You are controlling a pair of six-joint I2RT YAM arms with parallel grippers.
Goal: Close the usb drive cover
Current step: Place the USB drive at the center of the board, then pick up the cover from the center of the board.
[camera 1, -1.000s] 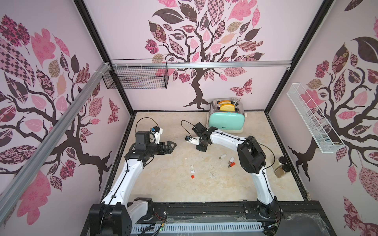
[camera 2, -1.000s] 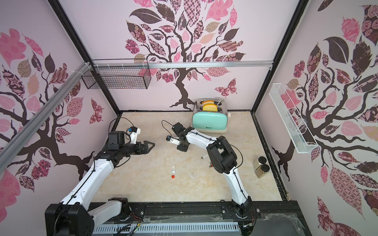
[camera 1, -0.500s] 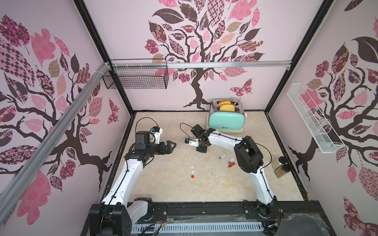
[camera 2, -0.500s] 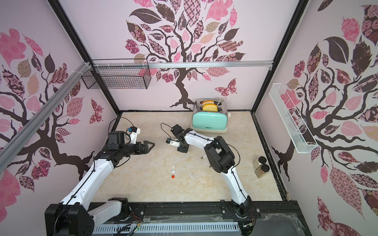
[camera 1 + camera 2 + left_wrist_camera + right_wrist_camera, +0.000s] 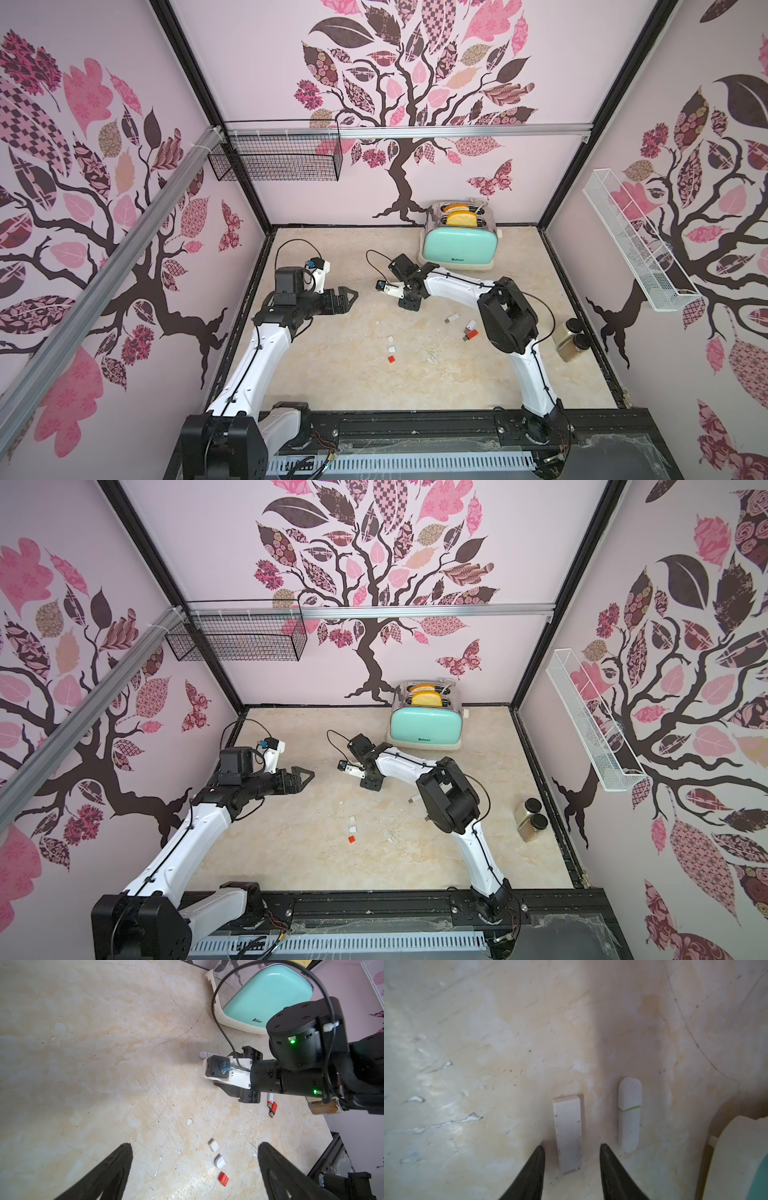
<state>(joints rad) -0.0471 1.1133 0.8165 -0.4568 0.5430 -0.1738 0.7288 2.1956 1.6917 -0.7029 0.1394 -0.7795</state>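
A: What lies nearest the front?
B: Three loose caps [image 5: 219, 1161], two white and one red, in a row on the open tabletop [image 5: 353, 395]. Just beyond, beside the right arm [image 5: 509, 316], a red drive [image 5: 273, 1107] with its plug bare.
A: And the tools?
B: Further out. The left tool [image 5: 194, 1144] hangs spread wide and empty. The right tool [image 5: 571, 1146] sits low, released: jaws parted, gripping nothing.
A: Where is the drive it works on?
B: A white drive [image 5: 568, 1124] lies flat between those jaws, clear of both, its long axis running the way the fingers [image 5: 533, 1167] point, away from the wrist. No plug shows, so it looks capped. A banded drive [image 5: 629, 1113] lies parallel just beside it, outside one jaw.
A: Room to move?
B: Lifting straight off seems safest; a sideways sweep could knock either drive. The toaster [image 5: 457, 245] stands close behind. Open tabletop lies back toward the caps, which the right tool looks slightly nearer.
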